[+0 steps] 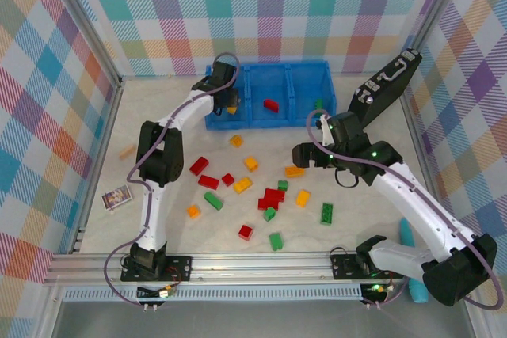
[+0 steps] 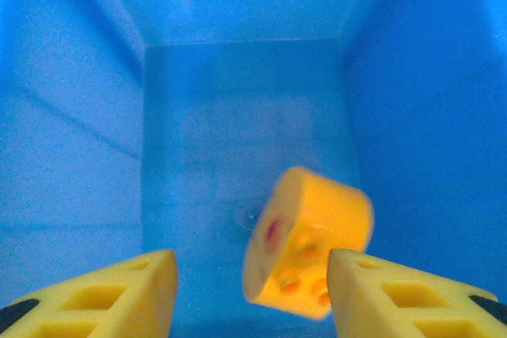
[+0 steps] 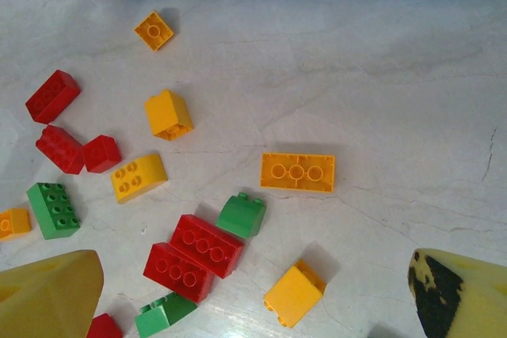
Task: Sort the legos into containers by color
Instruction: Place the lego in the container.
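The left gripper (image 2: 252, 271) hangs inside the left-end compartment (image 2: 214, 148) of the long blue ribbed plastic bin (image 1: 261, 124). Its jaws are parted partway, and the orange-yellow studded plastic brick (image 2: 310, 235) is blurred and loose between them, seemingly mid-release. The right gripper (image 3: 253, 275), jaws wide and empty, hovers over scattered red, green and orange bricks (image 1: 273, 198) in front of the bin. The next move calls for lifting clear of the bin, then another pick.

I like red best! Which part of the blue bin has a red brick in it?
The middle compartment: one red brick lies in it. The left one has an orange brick, the right one a green brick.
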`<action>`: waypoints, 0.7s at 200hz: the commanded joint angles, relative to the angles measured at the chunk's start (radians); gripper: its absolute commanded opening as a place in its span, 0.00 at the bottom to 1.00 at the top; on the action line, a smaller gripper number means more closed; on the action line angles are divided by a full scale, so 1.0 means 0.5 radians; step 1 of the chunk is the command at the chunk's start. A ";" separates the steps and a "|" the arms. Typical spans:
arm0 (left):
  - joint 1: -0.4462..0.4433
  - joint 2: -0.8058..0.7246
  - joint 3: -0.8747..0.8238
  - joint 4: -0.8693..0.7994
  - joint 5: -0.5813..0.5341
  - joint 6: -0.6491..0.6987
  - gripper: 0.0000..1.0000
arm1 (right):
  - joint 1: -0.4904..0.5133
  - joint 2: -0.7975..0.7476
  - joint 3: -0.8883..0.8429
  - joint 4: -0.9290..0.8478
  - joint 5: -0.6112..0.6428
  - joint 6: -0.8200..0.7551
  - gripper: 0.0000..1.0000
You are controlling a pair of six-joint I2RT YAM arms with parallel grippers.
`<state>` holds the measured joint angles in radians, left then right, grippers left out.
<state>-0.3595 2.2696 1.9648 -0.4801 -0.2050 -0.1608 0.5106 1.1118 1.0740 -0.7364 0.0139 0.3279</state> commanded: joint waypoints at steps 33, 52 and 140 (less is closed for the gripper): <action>-0.051 -0.282 -0.036 -0.209 0.014 0.101 0.52 | -0.006 -0.002 0.037 -0.015 0.012 -0.118 0.99; -0.073 -0.442 -0.109 -0.322 0.022 0.096 0.54 | -0.009 0.047 0.048 0.029 0.004 -0.189 0.99; -0.469 -0.816 -0.808 -0.375 -0.136 -0.305 0.70 | -0.016 0.162 0.138 0.141 -0.103 -0.321 0.99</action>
<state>-0.5621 1.8389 1.6455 -0.6415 -0.2157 -0.2218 0.5095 1.1786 1.1114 -0.6994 -0.0074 0.1925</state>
